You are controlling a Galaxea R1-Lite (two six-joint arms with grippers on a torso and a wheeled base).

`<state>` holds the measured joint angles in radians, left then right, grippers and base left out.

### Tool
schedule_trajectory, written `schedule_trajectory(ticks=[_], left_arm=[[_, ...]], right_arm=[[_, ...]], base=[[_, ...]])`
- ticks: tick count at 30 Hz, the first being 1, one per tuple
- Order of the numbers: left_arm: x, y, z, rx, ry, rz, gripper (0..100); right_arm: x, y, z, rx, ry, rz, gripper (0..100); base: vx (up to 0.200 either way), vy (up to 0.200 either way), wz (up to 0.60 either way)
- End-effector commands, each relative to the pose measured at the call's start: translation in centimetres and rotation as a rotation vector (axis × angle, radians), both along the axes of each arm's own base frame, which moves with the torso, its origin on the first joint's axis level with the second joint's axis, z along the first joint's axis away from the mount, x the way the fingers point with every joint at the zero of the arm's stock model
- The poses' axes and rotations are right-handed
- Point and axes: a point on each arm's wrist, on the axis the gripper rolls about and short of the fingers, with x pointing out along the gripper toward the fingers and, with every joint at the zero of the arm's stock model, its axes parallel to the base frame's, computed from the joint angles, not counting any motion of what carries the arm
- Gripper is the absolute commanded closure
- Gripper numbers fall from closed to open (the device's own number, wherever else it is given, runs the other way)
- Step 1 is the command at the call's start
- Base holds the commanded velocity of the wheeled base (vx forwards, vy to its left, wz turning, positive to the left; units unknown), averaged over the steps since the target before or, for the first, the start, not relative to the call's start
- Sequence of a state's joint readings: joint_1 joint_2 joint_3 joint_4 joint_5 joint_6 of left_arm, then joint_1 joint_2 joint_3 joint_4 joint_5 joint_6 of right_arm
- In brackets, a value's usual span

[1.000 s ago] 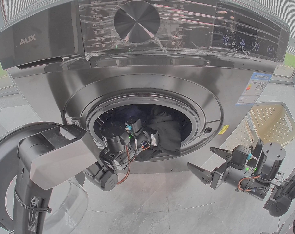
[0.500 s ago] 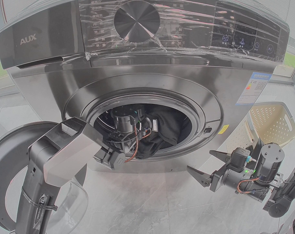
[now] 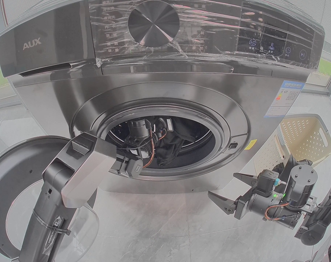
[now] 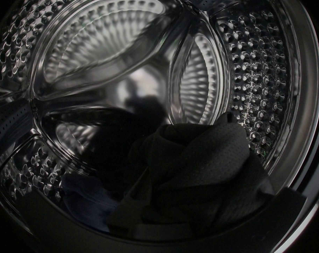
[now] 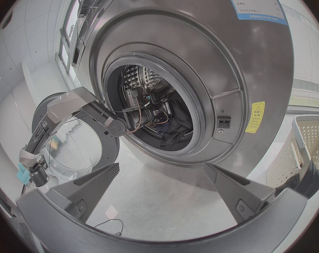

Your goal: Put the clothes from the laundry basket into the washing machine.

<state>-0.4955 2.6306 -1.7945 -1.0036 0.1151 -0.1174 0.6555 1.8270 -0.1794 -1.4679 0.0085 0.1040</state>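
- Brushed grey metal covers the front of the washing machine (image 3: 165, 88), which stands on a pale tiled floor (image 3: 172, 222); its round door (image 3: 12, 186) hangs open to the left.
- The steel drum (image 4: 106, 53), dimpled and perforated, is open at the front.
- A black garment (image 3: 172, 144) hangs from the left gripper inside the drum mouth, a fold of it resting against the dark seal at the near lip; in the left wrist view it (image 4: 208, 159) fills the near right of the drum.
- A dark bluish cloth (image 4: 85, 201) lies low in the drum, just left of the black garment.
- The left gripper (image 3: 168, 128) is inside the drum mouth, up against the black garment; its jaws are nearly closed, holding it.
- The right gripper (image 3: 223, 186) hangs above the floor, near and to the right of the door opening, well apart from the drum; its jaws are spread wide with nothing between them, as the right wrist view (image 5: 161, 166) shows too.
- The beige perforated laundry basket (image 3: 311, 135) stands on the floor to the right of the machine, beyond the right arm.
- Clear plastic film wraps the control panel around the round dial (image 3: 153, 23).
- A yellow sticker (image 3: 250, 145) and a blue-and-white label (image 3: 285, 99) sit on the machine's front, right of the opening.
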Motion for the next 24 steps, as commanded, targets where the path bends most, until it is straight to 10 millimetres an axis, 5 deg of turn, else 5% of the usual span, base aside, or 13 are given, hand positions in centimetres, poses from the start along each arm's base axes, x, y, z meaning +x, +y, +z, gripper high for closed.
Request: schedule_trajectory(ticks=[1, 2, 12, 17, 24], left_arm=[[0.2, -0.1, -0.3, -0.017, -0.001, 0.001, 100], [0.1, -0.2, -0.4, -0.027, 0.004, -0.001, 0], [-2.6, -0.5, -0.8, 0.009, 0.161, -0.003, 0], [-5.3, -0.5, -2.7, 0.103, 0.301, -0.069, 0], [-6.0, -0.2, -4.8, 0.194, 0.363, -0.069, 0]], right_arm=[[0.0, 0.1, -0.1, -0.003, 0.005, 0.005, 0], [0.0, 0.1, -0.1, -0.003, 0.005, 0.005, 0], [0.0, 0.1, -0.3, -0.008, 0.011, 0.005, 0], [-0.1, 0.1, -0.3, -0.008, 0.011, 0.006, 0], [-0.2, 0.2, -0.4, -0.010, 0.015, 0.012, 0]], base=[[0.000, 0.000, 0.00], [0.000, 0.000, 0.00], [0.000, 0.000, 0.00], [0.000, 0.000, 0.00], [0.000, 0.000, 0.00]])
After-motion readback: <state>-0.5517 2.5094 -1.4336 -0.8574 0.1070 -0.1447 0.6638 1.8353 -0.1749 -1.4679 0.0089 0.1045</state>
